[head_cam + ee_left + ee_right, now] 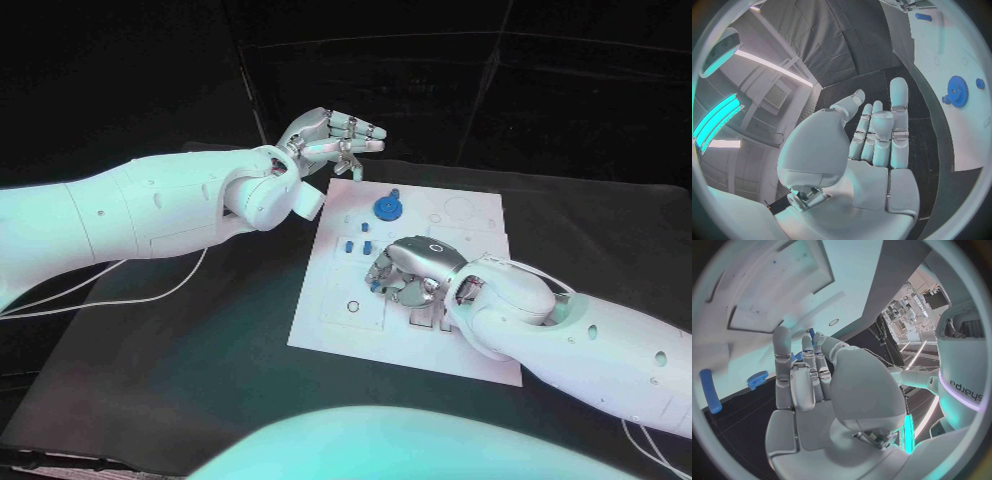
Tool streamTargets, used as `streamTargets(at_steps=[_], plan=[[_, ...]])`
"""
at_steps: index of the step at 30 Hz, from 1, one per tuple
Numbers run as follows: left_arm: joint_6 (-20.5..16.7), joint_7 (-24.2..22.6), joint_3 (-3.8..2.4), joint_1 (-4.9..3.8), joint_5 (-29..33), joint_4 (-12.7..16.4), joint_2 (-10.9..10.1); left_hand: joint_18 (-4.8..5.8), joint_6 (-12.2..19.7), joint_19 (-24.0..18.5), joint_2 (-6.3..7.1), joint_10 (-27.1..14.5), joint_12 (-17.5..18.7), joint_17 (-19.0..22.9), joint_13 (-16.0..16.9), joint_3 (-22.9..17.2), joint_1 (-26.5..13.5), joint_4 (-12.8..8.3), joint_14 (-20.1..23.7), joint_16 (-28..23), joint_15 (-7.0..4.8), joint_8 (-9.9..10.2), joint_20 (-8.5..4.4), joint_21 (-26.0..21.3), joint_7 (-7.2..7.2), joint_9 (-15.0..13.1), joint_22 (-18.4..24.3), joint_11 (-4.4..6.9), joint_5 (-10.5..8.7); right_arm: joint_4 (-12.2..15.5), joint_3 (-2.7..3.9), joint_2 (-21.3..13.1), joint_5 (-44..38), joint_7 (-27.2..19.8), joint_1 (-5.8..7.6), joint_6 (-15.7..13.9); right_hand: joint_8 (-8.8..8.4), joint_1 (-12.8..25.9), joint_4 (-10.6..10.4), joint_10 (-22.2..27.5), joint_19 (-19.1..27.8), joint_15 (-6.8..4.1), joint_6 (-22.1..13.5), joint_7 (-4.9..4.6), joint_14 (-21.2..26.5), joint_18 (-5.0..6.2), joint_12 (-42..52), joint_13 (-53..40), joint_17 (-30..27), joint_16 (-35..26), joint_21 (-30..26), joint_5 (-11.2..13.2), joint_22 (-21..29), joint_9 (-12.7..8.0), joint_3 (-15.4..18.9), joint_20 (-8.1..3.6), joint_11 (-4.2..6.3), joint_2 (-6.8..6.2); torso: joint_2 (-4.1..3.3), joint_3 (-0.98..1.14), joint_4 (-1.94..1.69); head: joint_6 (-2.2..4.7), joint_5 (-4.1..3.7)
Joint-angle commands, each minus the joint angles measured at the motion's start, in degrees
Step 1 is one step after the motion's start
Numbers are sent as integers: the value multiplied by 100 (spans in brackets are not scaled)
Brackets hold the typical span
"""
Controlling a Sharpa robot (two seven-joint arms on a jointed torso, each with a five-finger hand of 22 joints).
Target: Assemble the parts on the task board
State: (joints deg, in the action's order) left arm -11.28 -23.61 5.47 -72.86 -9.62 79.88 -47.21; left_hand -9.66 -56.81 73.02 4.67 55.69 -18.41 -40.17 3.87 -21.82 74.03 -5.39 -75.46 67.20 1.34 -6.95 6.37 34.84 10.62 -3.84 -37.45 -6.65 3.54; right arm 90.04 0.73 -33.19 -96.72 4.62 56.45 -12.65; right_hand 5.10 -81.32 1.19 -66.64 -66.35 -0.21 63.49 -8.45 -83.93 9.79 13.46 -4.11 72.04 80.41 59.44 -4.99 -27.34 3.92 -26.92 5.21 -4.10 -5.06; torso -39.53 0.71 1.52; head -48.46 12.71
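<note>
Working a small blue part at the middle of the task board (469, 215).

At ten o'clock the left hand (329, 140) hovers off the board's far-left corner, fingers (898, 100) released and holding nothing. The blue gear (387, 207) sits at the board's twelve o'clock, with small blue pegs (356, 247) just below it. At the centre the right hand (411, 268) hovers, fingers curled around a blue part (811, 335); the grasp looks likely, though I cannot tell for certain. Next probably calls for seating that piece squarely.
</note>
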Motion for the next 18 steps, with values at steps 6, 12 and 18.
streamTargets(at_steps=[6, 12, 18], plan=[[69, -2, -4, -11, 23, 6, 6, -73, 49, -10, -19, -41, -24, 3, -2, 30, 46, 9, 10, 24, 5, 5, 43, -18, 5, 3, 9, -10, -22, -28, -5, 7, -159, 167, -1, 223, -24, 56, -12, -1, 49, -26, 2, -23, -280, 50, -21, 10, -11, 8, 0, -14, 27, 4, -31, 9, -27, -7, 0, 3, -1, -10, -3], [77, 0, -4, -11, 23, 1, 10, -73, 51, -8, -18, -49, -24, 4, -3, 33, 48, 7, 10, 26, 6, 4, 43, -19, 5, 3, 10, -11, -23, -37, -5, 19, -174, 194, -1, 320, -25, 58, -11, 0, 50, -26, 1, -23, -277, 50, -22, 10, -25, 0, 0, -13, 25, 4, -32, 10, -27, -8, 2, 5, 1, -16, 1], [80, 3, -4, -11, 23, -5, 14, -73, 51, -8, -18, -49, -24, 4, -3, 33, 48, 7, 10, 26, 6, 4, 43, -19, 5, 3, 10, -11, -23, -33, -5, 37, -175, 176, -1, 384, -39, 108, -14, 6, 67, -19, -11, -29, -275, 51, -36, 11, -18, 4, -9, -9, 41, 1, -13, 15, -33, -42, 1, 4, 2, -14, 2]])
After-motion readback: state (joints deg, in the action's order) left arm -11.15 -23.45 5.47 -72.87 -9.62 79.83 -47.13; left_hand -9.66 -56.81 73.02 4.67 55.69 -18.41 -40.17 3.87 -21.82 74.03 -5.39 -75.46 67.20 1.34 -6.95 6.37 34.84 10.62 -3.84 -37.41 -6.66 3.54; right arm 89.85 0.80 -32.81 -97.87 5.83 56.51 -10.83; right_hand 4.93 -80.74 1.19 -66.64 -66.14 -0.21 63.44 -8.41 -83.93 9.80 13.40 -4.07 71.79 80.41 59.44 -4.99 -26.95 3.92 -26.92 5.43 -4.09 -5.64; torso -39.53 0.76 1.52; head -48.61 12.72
